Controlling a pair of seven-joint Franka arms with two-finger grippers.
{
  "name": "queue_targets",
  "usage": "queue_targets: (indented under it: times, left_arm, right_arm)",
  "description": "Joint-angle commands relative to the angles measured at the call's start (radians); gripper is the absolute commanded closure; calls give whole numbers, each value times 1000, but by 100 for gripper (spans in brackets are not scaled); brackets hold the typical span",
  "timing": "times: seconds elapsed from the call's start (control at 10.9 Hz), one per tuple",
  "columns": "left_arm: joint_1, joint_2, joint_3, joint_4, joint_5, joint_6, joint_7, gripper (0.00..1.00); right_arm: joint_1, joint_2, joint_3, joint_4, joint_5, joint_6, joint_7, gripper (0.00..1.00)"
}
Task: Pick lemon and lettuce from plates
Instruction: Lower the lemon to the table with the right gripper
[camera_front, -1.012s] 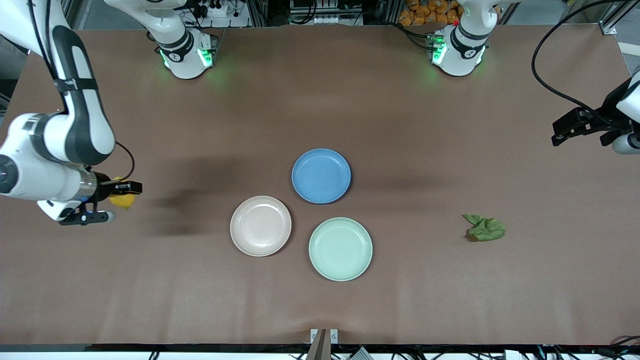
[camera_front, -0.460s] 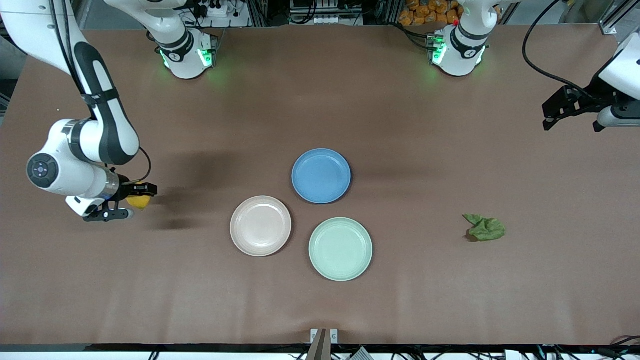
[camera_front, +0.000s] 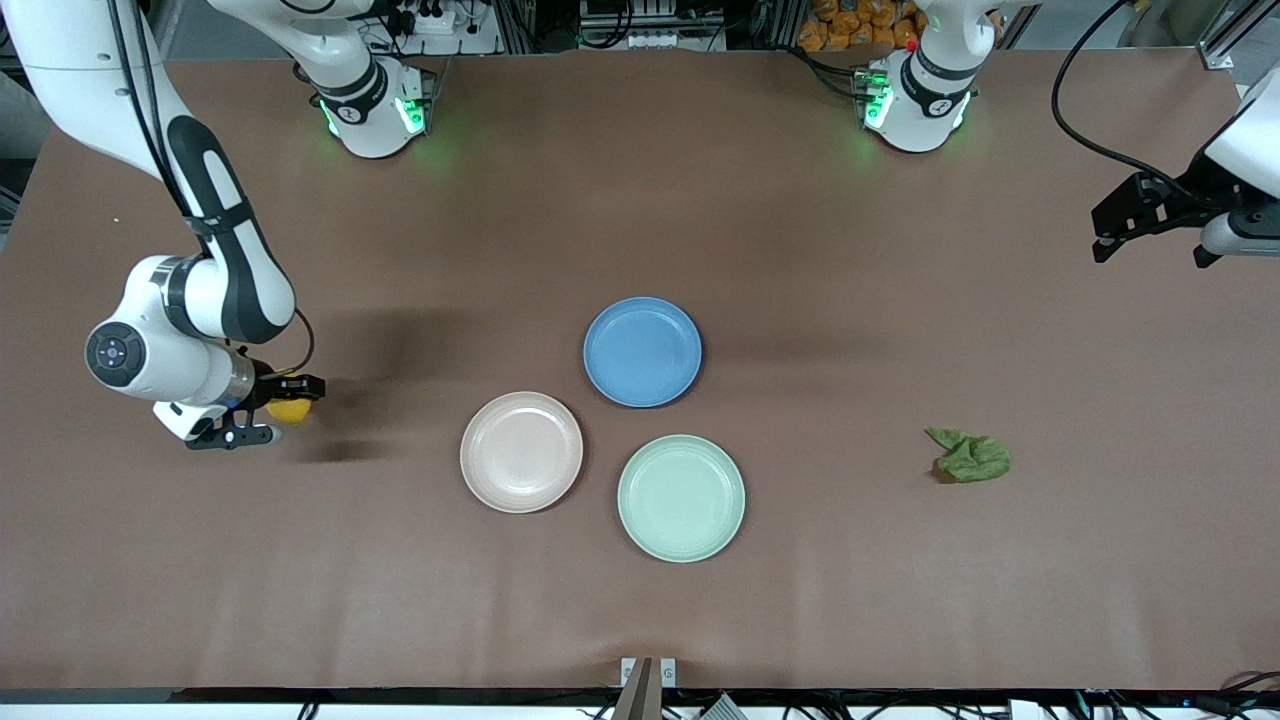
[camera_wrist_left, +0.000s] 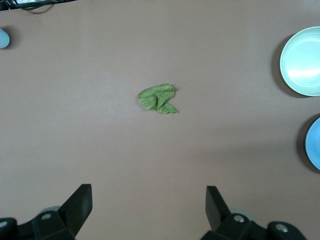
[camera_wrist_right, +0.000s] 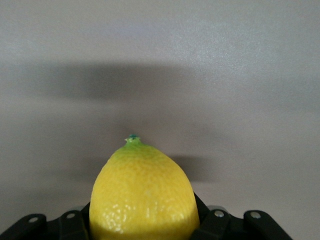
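My right gripper (camera_front: 288, 400) is shut on the yellow lemon (camera_front: 288, 411) and holds it low over the bare table toward the right arm's end; the lemon fills the lower middle of the right wrist view (camera_wrist_right: 142, 192). The dark green lettuce (camera_front: 970, 455) lies crumpled on the table toward the left arm's end, off any plate, and shows in the left wrist view (camera_wrist_left: 158, 98). My left gripper (camera_front: 1150, 215) is open and empty, high over the table's left-arm end. The beige-pink plate (camera_front: 521, 451) and the mint green plate (camera_front: 681, 497) are both empty.
An empty blue plate (camera_front: 642, 351) sits farther from the front camera than the two other plates, close to both. The arm bases (camera_front: 372, 105) stand along the table's back edge. The mint plate (camera_wrist_left: 302, 61) also shows in the left wrist view.
My right arm has carried the lemon toward the plates and lower over the table. My left gripper has lifted and shifted slightly at its end. The lettuce and plates have not moved.
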Motion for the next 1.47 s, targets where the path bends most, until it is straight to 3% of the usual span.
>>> queue_targets:
  times: [0.0, 0.09, 0.18, 0.37, 0.64, 0.83, 1.1, 1.38]
  left_arm:
    - [6, -11, 3, 1, -4, 5, 20, 0]
    - [7, -11, 3, 3, -5, 5, 29, 0]
    - [7, -10, 1, 9, -22, 5, 37, 0]
    - [-11, -10, -3, 16, -28, 2, 26, 0]
    - [-94, -1, 93, 23, -22, 2, 35, 0]
    - [-88, -2, 93, 24, -24, -1, 29, 0]
    - [-89, 2, 92, 23, -19, -4, 19, 0]
    - [-60, -1, 99, 20, -16, -30, -6, 0]
  right_arm:
    - [-31, 3, 17, -3, -20, 9, -15, 44]
    - [-32, 3, 17, -3, -20, 6, -15, 12]
    - [-34, 3, 16, -1, -20, 2, -15, 0]
    - [-32, 3, 16, 2, -20, -4, -14, 0]
    - [-32, 3, 16, 3, -20, -5, -14, 0]
    - [-32, 0, 14, 7, -20, -8, -11, 0]
    - [-38, -6, 11, 107, -20, -166, -18, 0]
    - [-44, -9, 9, 173, -20, -235, -20, 0]
